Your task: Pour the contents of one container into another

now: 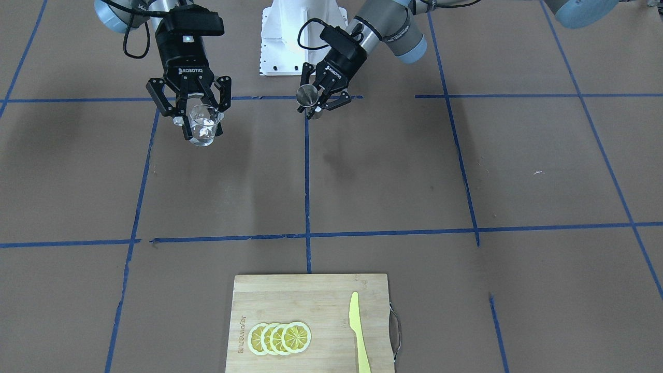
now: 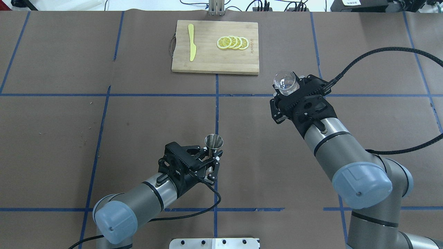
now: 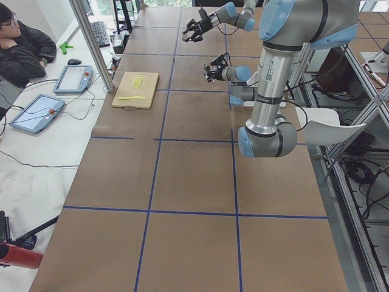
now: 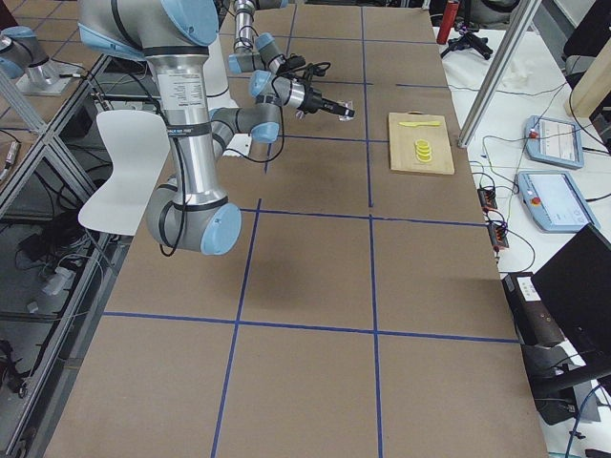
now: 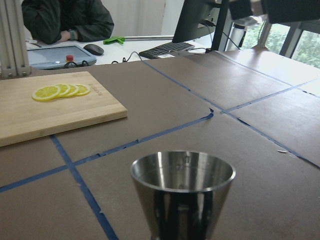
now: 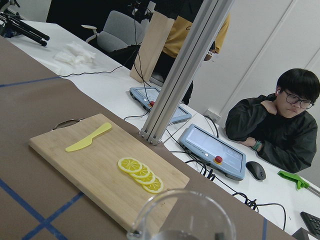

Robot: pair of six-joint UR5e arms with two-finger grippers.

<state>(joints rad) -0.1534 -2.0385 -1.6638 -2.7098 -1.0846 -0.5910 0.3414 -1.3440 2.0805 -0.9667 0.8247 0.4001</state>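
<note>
Clear cup [image 2: 285,83], jigger [image 2: 213,142]; cutting board [image 2: 207,58] apart

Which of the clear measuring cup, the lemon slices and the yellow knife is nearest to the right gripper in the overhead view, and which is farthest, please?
From the right gripper:
1. The clear measuring cup, held in its grasp.
2. The lemon slices, on the right part of the cutting board in that view.
3. The yellow knife, at the board's left end.
</note>
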